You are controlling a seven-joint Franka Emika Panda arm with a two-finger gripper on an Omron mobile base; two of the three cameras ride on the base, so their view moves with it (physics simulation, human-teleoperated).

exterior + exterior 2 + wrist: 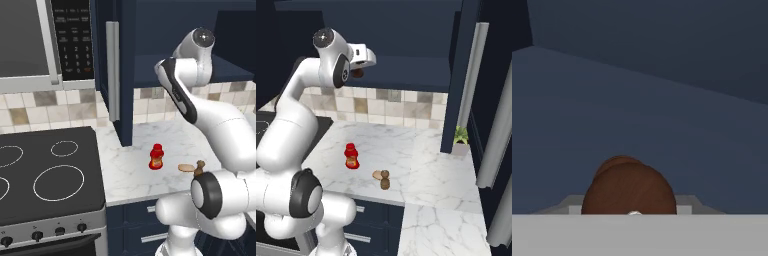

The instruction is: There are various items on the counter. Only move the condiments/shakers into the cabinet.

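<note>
Your gripper (358,71) is up inside the open cabinet (406,65), and a brown shaker (629,190) sits right at it over the shelf, though you cannot tell whether the fingers are clamped on it or let go. Down on the counter (426,165) the red bottle (351,156) stands alone, with the pepper mill (385,180) touching the tan disc (377,174) near the front edge.
</note>
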